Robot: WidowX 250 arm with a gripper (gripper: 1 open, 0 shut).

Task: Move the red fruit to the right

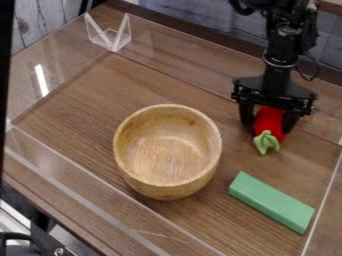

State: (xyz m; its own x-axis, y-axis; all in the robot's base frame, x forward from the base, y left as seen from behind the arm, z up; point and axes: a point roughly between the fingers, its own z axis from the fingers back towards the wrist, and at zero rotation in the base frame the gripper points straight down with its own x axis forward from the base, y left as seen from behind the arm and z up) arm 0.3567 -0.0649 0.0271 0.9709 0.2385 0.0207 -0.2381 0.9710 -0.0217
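Right now pincer points down, fingers spread wide either side of the red fruit, not clenching it; fruit lies on the wooden surface, green cap toward camera; bowl well left; green block nearer camera.

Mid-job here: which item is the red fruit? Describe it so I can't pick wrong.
Start from the wooden bowl mid-table and look right, under the black gripper. The red fruit lies between its open jaws, its green cap pointing toward the camera. It is small, rounded and red, unlike the flat green block nearer the camera.
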